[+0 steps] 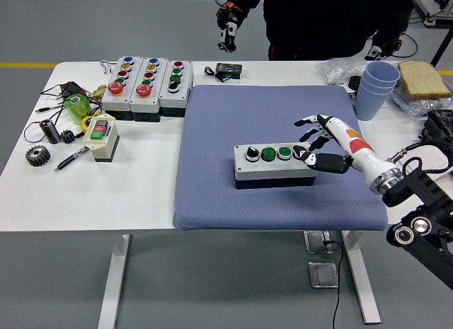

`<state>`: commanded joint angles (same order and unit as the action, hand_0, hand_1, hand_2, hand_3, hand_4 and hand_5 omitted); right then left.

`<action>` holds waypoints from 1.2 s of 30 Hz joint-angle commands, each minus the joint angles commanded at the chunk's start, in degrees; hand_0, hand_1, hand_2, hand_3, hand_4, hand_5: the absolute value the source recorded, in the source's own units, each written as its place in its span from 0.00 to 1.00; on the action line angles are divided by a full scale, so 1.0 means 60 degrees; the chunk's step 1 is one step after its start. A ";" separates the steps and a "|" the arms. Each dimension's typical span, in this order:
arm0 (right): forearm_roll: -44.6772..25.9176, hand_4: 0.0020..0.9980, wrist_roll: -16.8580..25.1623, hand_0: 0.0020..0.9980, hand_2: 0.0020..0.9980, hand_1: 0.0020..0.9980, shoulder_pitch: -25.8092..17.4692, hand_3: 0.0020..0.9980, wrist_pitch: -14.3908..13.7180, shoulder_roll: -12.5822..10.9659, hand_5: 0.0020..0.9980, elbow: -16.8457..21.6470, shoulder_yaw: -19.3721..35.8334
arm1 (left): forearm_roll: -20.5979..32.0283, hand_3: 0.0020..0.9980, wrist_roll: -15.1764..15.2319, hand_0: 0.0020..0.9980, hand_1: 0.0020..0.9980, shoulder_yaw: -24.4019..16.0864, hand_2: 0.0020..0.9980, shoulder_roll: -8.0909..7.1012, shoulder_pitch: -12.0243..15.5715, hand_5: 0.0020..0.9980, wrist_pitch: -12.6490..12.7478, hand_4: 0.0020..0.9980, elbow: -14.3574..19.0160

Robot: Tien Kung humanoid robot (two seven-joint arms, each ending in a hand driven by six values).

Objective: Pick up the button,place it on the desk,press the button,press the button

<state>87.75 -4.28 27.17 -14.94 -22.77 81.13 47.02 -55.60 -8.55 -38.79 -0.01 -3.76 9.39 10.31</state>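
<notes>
A grey button box (275,165) with a black-white selector, two green buttons and a red button lies on the blue mat (276,117). My right hand (317,145) comes in from the right with fingers spread. Its fingertips (305,155) hover at the box's right end, over the red button, which they hide. It holds nothing. My left arm is out of view.
Three more button boxes (146,86) stand at the back left, with a small two-button box (100,138), gears, a pen and green tape roll (76,107) nearby. Blue cups (374,88) and bagged bread (423,78) are at the back right. A person stands behind the table.
</notes>
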 joint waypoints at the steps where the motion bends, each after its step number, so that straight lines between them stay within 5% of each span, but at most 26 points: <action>1: 0.0077 0.67 -0.0010 0.45 0.53 0.38 0.0000 0.72 0.0009 -0.0014 0.31 0.0037 -0.0051 | 0.0006 0.59 0.0003 0.62 0.66 0.0003 0.68 -0.0002 0.0004 0.64 -0.0001 0.33 0.0000; 36: 0.0293 0.63 -0.0150 0.45 0.53 0.38 0.0101 0.72 0.0282 0.0003 0.31 0.0065 -0.0288 | 0.0337 0.59 0.0086 0.62 0.66 0.0230 0.68 -0.0024 -0.0122 0.64 0.0019 0.33 0.0000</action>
<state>89.50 -5.18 27.77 -13.24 -22.75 81.52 45.29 -53.58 -8.04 -37.41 -0.15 -4.49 9.50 10.31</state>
